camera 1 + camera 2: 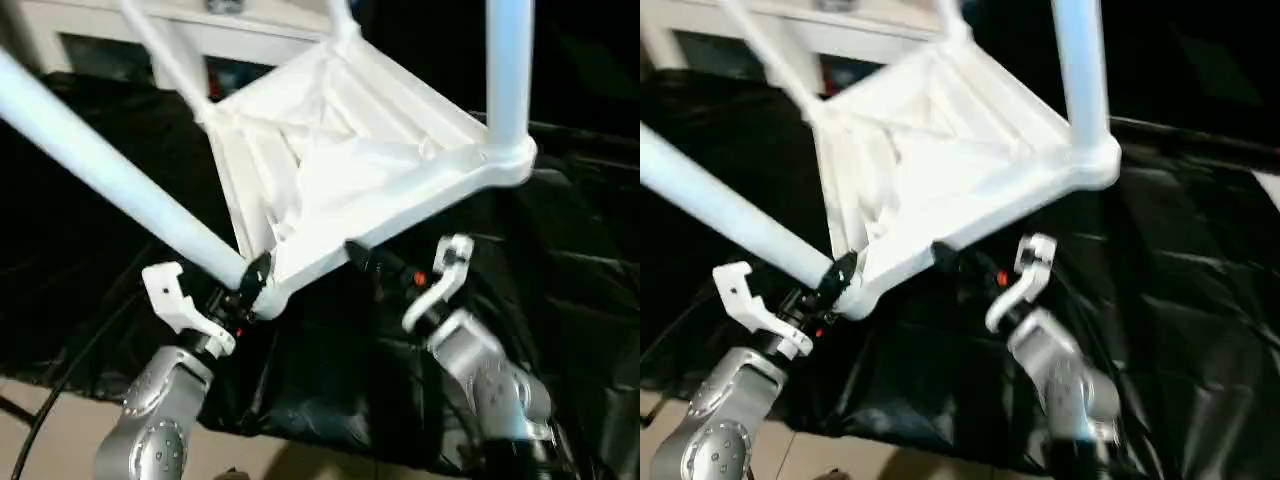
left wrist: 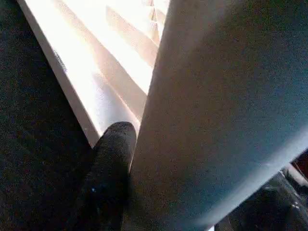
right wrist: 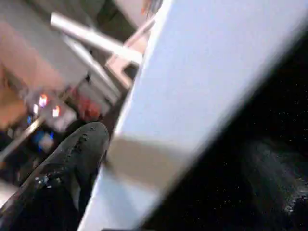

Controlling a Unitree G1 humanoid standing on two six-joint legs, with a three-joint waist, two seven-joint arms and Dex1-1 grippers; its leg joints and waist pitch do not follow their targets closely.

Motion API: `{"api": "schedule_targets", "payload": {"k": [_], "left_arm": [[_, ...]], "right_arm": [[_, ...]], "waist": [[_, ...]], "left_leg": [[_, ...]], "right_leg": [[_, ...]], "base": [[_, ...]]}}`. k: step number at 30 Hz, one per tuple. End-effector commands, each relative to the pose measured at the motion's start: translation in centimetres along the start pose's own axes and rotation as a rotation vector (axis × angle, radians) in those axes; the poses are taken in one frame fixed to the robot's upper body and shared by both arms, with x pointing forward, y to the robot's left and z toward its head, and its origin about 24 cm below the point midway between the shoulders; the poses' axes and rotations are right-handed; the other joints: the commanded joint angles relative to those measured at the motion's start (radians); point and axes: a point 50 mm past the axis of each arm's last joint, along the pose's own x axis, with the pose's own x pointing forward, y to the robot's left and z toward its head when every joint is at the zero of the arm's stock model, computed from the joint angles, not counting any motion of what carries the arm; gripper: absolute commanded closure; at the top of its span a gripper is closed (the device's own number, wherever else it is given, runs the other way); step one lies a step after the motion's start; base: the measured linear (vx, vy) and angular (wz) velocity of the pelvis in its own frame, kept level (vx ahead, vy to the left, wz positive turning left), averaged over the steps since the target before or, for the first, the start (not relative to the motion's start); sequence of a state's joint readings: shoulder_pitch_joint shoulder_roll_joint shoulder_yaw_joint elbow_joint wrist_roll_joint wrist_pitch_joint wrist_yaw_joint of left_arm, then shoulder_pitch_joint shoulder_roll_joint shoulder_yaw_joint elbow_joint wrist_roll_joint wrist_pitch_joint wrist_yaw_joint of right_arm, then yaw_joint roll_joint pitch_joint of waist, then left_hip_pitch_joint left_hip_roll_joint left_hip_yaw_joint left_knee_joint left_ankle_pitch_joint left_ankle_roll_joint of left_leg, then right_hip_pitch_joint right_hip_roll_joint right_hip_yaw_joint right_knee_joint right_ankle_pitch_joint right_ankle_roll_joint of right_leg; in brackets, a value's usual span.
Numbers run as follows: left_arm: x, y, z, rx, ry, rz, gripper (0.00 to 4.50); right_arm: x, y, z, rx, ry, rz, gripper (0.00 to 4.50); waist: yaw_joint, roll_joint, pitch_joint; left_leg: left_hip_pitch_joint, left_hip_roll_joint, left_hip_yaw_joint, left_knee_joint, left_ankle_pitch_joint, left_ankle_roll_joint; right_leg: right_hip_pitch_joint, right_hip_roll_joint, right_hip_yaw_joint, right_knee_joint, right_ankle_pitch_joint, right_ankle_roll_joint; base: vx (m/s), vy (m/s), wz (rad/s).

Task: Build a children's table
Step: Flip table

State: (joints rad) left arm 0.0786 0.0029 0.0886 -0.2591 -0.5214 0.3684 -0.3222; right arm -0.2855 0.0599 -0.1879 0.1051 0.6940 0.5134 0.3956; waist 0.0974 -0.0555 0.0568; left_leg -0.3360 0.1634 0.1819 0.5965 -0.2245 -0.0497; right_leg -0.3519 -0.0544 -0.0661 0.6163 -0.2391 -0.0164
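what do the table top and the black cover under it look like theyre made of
Table top: looks like moulded white plastic with a smooth, slightly glossy finish; raised ribs show on its underside. Black cover: probably thin plastic sheeting or coated fabric, since it wrinkles and catches shiny highlights.

Black-draped work surface (image 1: 560, 260), glossy and creased; upturned white children's table (image 1: 340, 160) on it, tilted

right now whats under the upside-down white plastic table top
The black draped cloth lies under the tilted white plastic table top, whose near edge is lifted off it. The right end effector reaches under that edge. Beneath the far side is hidden.
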Motion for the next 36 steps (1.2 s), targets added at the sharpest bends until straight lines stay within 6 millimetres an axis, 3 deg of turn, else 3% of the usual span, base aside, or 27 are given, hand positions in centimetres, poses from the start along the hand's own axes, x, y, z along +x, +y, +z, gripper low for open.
{"api": "schedule_targets", "payload": {"k": [1, 5, 7, 8, 10, 12, 16, 23, 24, 26, 29, 36], "left_arm": [[0.4, -1.7, -0.6, -0.051, 0.017, -0.098, 2.14], [0.4, -1.6, -0.8, -0.029, 0.021, -0.088, 2.14], [0.4, -1.7, -0.9, -0.009, 0.029, -0.098, 2.14], [0.3, -1.9, -1.0, 0.010, 0.038, -0.114, 2.14], [0.2, -2.0, -1.2, 0.020, 0.045, -0.123, 2.14], [0.2, -2.3, -1.5, 0.050, 0.054, -0.146, 2.14], [0.2, -2.8, -1.6, 0.083, 0.052, -0.170, 2.15], [0.1, -2.8, -1.7, 0.120, 0.039, -0.156, 2.16], [0.1, -2.7, -1.7, 0.124, 0.039, -0.155, 2.16], [0.0, -2.6, -1.7, 0.128, 0.035, -0.151, 2.16], [0.0, -2.4, -1.7, 0.130, 0.025, -0.141, 2.16], [0.0, -2.2, -1.7, 0.140, 0.012, -0.127, 2.18]], "right_arm": [[0.6, -0.2, 0.5, 0.070, -0.039, -0.009, 0.00], [1.2, 0.1, 1.0, 0.113, -0.049, 0.023, 0.00], [1.4, 0.1, 1.0, 0.132, -0.040, 0.031, 0.00], [1.5, 0.1, 0.9, 0.151, -0.033, 0.029, 0.00], [1.7, 0.0, 0.7, 0.169, -0.025, 0.020, 0.00], [2.3, -0.2, 0.5, 0.215, -0.020, 0.002, 0.00], [3.0, -0.4, 0.4, 0.289, -0.034, -0.005, 0.37], [3.3, -0.5, 0.0, 0.303, -0.001, -0.004, 1.03], [3.3, -0.5, 0.0, 0.305, -0.002, -0.005, 1.13], [3.3, -0.6, 0.2, 0.314, -0.008, -0.011, 1.26], [3.2, -0.9, 0.6, 0.324, -0.025, -0.019, 1.59], [3.0, -1.1, 1.1, 0.298, -0.044, -0.028, 2.13]], "waist": [[0.002, 0.001, -0.047], [0.016, -0.001, -0.052], [0.019, -0.006, -0.058], [0.019, -0.004, -0.060], [0.017, -0.006, -0.056], [0.014, -0.007, -0.053], [0.008, -0.008, -0.052], [0.008, -0.009, -0.053], [0.007, -0.025, -0.053], [0.010, -0.016, -0.054], [0.008, -0.023, -0.055], [0.010, -0.025, -0.054]], "left_leg": [[-0.001, 0.078, -0.034, -0.082, -0.062, -0.003], [0.000, 0.079, -0.032, -0.078, -0.013, 0.010], [-0.001, 0.078, -0.031, -0.072, 0.031, 0.017], [-0.008, 0.074, -0.030, -0.068, 0.067, 0.033], [-0.011, 0.075, -0.029, -0.070, 0.046, 0.039], [-0.013, 0.076, -0.030, -0.074, -0.009, 0.026], [-0.014, 0.076, -0.030, -0.075, -0.040, 0.011], [-0.014, 0.077, -0.029, -0.074, -0.030, 0.013], [-0.014, 0.077, -0.027, -0.073, -0.027, 0.018], [-0.014, 0.076, -0.028, -0.071, -0.009, 0.024], [-0.015, 0.076, -0.026, -0.069, 0.013, 0.032], [-0.015, 0.076, -0.025, -0.067, 0.016, 0.042]], "right_leg": [[0.025, -0.108, 0.068, -0.063, -0.036, -0.155], [0.026, -0.107, 0.066, -0.056, 0.025, -0.153], [0.027, -0.103, 0.065, -0.049, 0.088, -0.157], [0.026, -0.100, 0.064, -0.041, 0.157, -0.161], [0.024, -0.103, 0.064, -0.044, 0.137, -0.163], [0.026, -0.108, 0.065, -0.051, 0.046, -0.164], [0.023, -0.110, 0.066, -0.056, -0.019, -0.154], [0.020, -0.106, 0.065, -0.054, -0.010, -0.154], [0.021, -0.106, 0.064, -0.055, -0.007, -0.155], [0.020, -0.107, 0.065, -0.050, 0.007, -0.160], [0.020, -0.105, 0.064, -0.046, 0.042, -0.165], [0.019, -0.105, 0.063, -0.045, 0.049, -0.172]], "base": [[0.000, 0.000, 0.00], [0.000, 0.000, 0.00], [0.000, 0.000, 0.00], [0.000, 0.000, 0.00], [0.000, 0.000, 0.00], [0.000, 0.000, 0.00], [0.000, 0.000, 0.00], [0.000, 0.000, 0.00], [0.000, 0.000, 0.00], [0.000, 0.000, 0.00], [0.000, 0.000, 0.00], [0.000, 0.000, 0.00]]}}
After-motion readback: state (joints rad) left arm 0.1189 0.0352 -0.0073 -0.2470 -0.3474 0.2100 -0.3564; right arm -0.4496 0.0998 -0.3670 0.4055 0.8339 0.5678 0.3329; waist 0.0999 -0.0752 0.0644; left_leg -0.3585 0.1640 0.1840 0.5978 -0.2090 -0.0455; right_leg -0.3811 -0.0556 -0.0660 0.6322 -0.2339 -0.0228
